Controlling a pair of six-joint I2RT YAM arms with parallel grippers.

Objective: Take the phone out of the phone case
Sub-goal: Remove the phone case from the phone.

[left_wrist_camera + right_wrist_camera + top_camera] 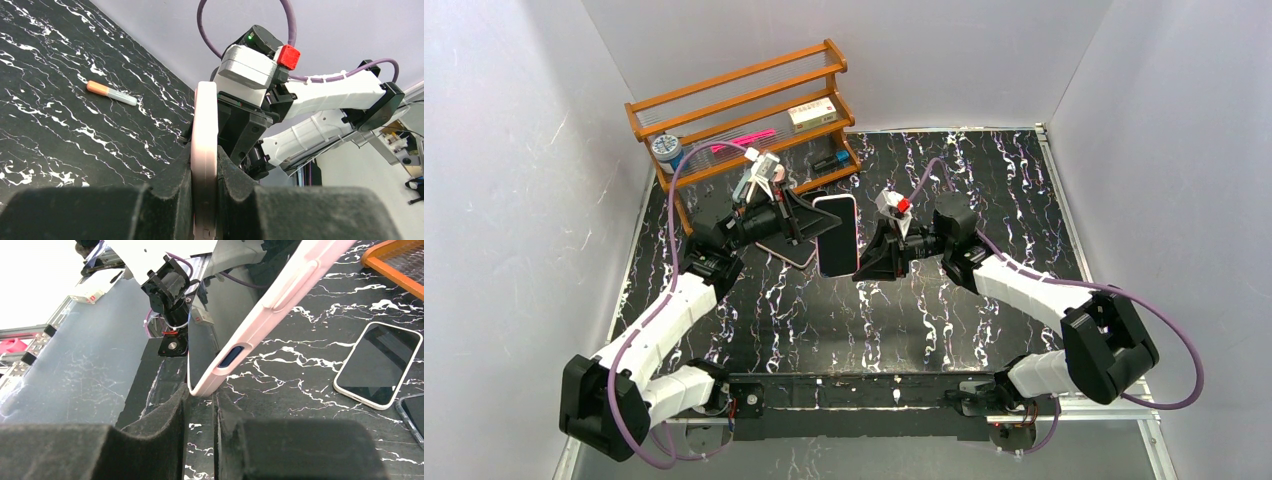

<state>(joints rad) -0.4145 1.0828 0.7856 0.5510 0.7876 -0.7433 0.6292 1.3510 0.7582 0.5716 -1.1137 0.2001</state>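
Observation:
A phone with a dark screen sits in a pink case, held edge-up above the marble table. My left gripper is shut on the case's left side; in the left wrist view its jaws pinch the pink edge. My right gripper is at the case's lower right corner. In the right wrist view its fingers stand a little apart, with the pink corner at their tips and table showing through the gap.
A wooden rack with small items stands at the back left. Two other phones lie on the table, under and behind the held one. An orange and grey marker lies on the table.

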